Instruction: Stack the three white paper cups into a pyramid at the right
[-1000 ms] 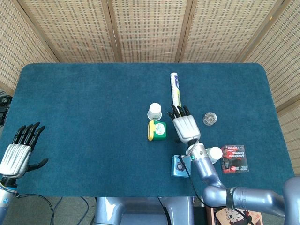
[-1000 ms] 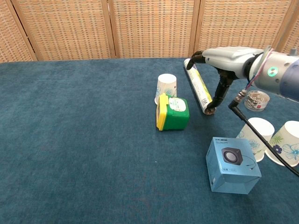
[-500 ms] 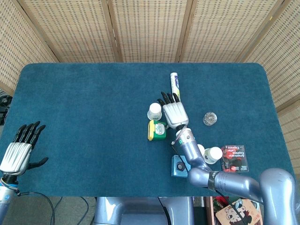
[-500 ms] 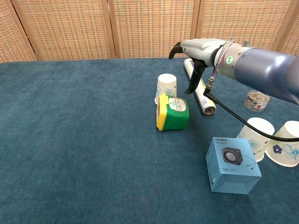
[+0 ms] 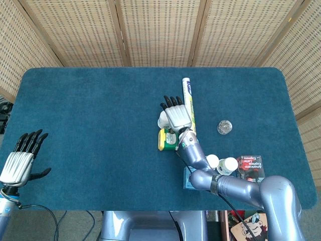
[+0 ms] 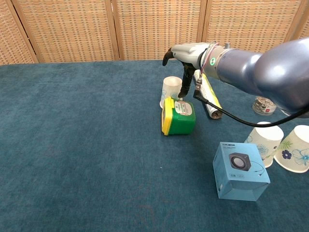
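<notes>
Your right robot hand [image 6: 186,52] hung empty, fingers spread, above the white paper cup [image 6: 172,91] just behind the green box [image 6: 181,116]. Light and crushable, it likely wanted a soft grip around its wall.

Table [image 6: 72,145] is covered in plain dark teal cloth. Backdrop screen [image 6: 154,29] is tan woven wicker in wood frames. Three paper cups are white with a blue floral print: one [image 6: 171,91] behind the box, two [image 6: 263,142] [image 6: 293,149] at the right. Box [image 6: 179,116] is green with a yellow lid. Speaker carton [image 6: 240,170] is light blue. Tube [image 6: 207,99] is white/cream. Both hands [image 5: 177,116] [image 5: 20,160] are silver with black fingers. Packet [image 5: 251,169] is red and black.
</notes>
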Available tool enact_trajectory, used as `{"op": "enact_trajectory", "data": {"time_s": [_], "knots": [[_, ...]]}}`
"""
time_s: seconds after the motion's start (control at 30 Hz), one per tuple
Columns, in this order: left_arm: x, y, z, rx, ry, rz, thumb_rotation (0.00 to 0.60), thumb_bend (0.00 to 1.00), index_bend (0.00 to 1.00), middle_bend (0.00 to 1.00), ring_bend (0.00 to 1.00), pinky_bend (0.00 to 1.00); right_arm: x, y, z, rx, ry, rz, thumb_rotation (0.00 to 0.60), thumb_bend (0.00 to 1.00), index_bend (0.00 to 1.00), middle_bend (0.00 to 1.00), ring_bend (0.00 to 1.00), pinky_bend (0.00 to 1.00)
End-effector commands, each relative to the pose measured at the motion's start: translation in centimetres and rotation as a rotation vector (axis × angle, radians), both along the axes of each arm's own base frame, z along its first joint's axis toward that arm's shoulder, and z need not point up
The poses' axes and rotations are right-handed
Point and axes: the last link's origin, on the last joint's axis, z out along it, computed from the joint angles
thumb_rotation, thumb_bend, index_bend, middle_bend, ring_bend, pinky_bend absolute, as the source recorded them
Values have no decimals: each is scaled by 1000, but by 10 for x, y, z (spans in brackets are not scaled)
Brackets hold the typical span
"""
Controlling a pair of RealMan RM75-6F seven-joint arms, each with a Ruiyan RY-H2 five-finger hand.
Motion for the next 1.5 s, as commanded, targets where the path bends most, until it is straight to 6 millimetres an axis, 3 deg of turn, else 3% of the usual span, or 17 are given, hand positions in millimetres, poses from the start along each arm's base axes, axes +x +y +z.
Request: {"op": "enact_trajectory", "data": {"time_s": [0.03, 0.6, 0.87, 1.5], "knots": [[0, 0, 0, -1, 1, 2, 600, 187, 0, 0, 0, 0, 3, -3, -6, 13, 6, 2, 600, 144, 218, 0, 0, 0], [0, 4, -9, -31, 16, 14, 600, 187, 0, 0, 0, 0, -7, -28, -19, 5, 31, 0, 600, 144, 278, 0, 0, 0], [-1, 6, -10, -36, 18, 18, 600, 187, 0, 0, 0, 0, -12, -28, -25, 10, 27, -5, 600, 144, 374, 0, 0, 0], [-2, 7, -12, -44, 15, 21, 600, 187, 0, 0, 0, 0, -14, -28, -29, -3, 19, 8, 600, 144, 476, 24, 0, 0]]}}
